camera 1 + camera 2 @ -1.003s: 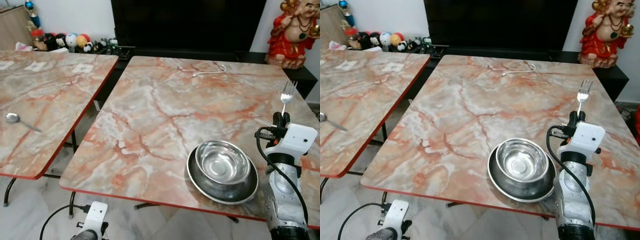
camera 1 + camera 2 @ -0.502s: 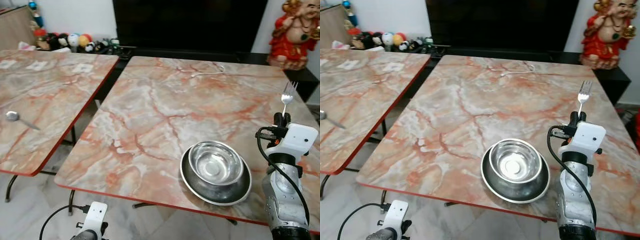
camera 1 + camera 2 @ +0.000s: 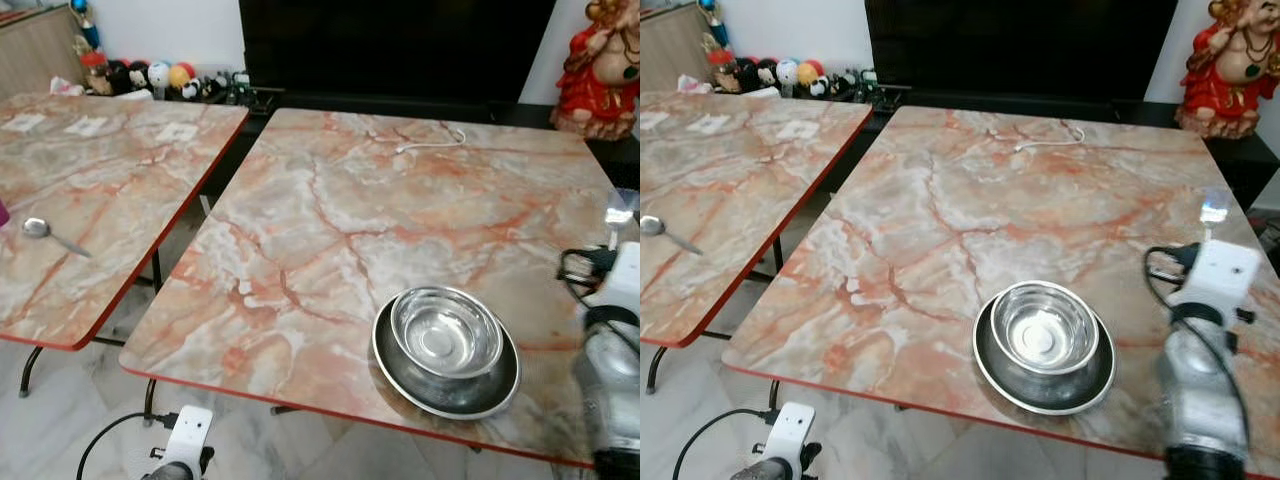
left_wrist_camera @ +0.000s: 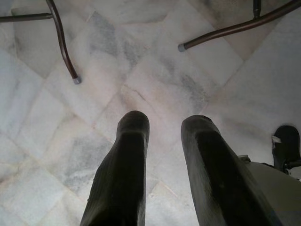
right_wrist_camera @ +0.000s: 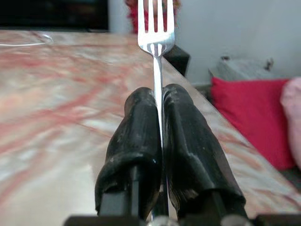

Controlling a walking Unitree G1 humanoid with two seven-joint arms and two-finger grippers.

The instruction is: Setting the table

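My right gripper [image 5: 157, 117] has its jaws clamped on the thin shiny steel fork's [image 5: 156, 28] handle, which I reckon is light, stiff and slippery, so I'd hold low on the flat handle, while the left gripper [image 4: 164, 141] hangs idle, jaws apart.

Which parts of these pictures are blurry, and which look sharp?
In both eye views the right arm and its fork are smeared by motion blur, while the bowl and table stay sharp. The right wrist view shows the right gripper and fork crisp, background soft. The left wrist view shows the left gripper and floor clearly.
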